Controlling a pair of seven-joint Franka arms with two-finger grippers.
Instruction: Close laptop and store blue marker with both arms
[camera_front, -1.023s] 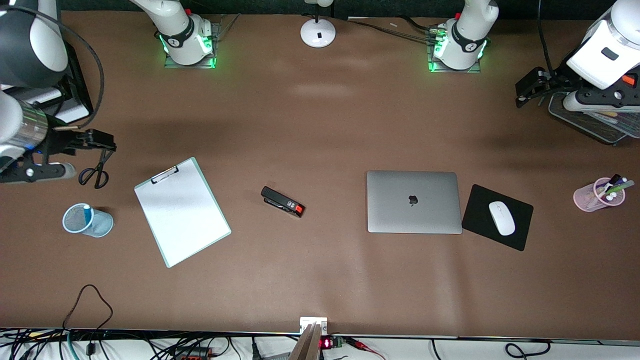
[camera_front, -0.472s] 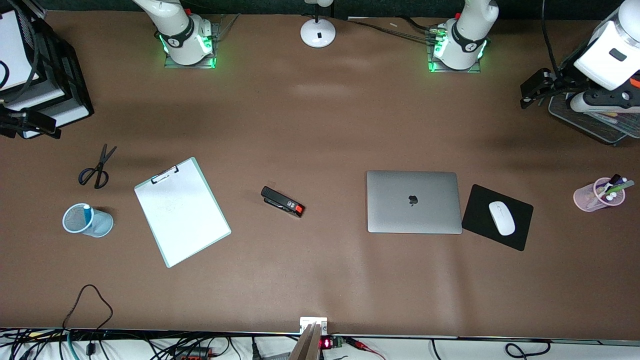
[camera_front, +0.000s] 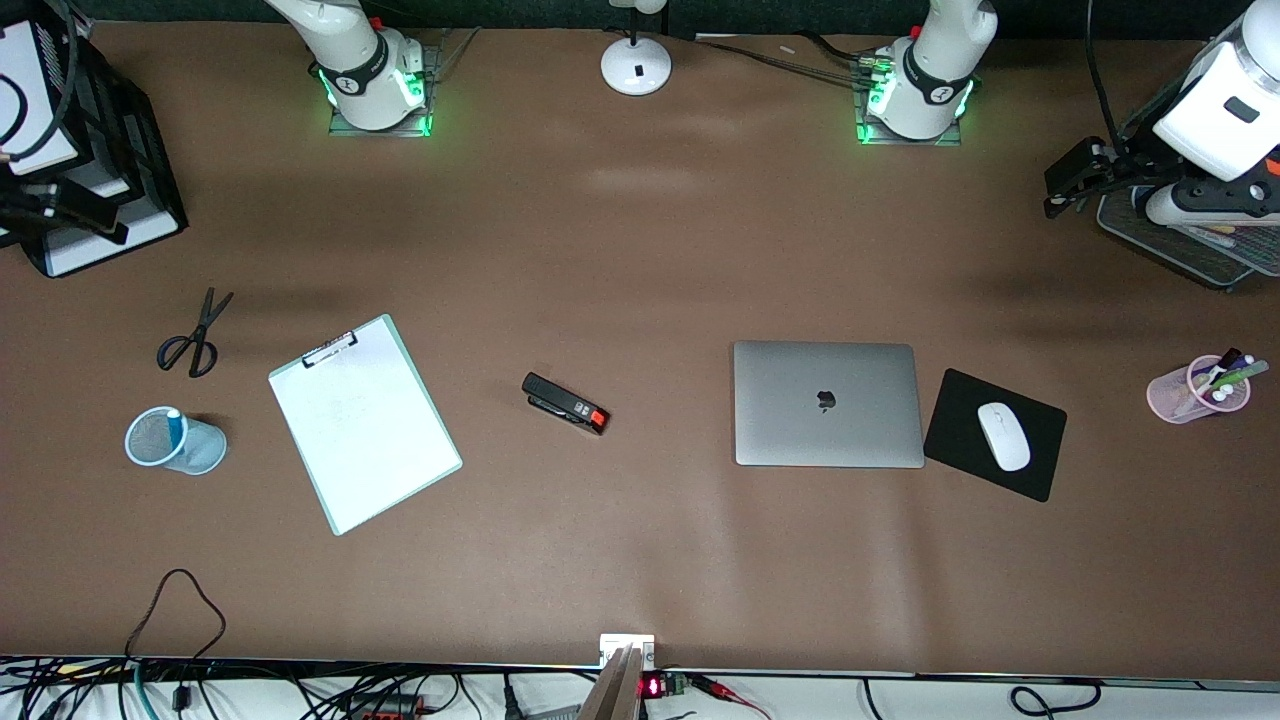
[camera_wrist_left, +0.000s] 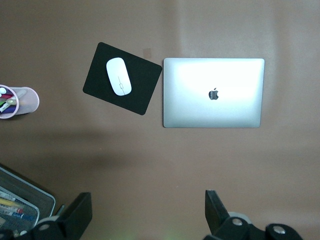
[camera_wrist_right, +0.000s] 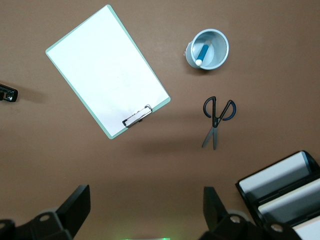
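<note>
The right gripper (camera_wrist_right: 142, 212) has pulled back, fingers spread like the left gripper (camera_wrist_left: 147, 215), leaving the laptop (camera_front: 828, 403) closed, the blue marker (camera_front: 176, 428) stored in its cup (camera_front: 170, 440).

The slim silver-grey laptop (camera_front: 828, 404) has a smooth, matt, metal-looking lid. The brown table (camera_front: 640, 250) looks matt and faintly grainy. The white oval mouse (camera_front: 1003, 436) is glossy plastic on a flat black matt mouse pad (camera_front: 960, 405). The light-blue mesh cup (camera_front: 150, 438) looks like fine wire.
</note>
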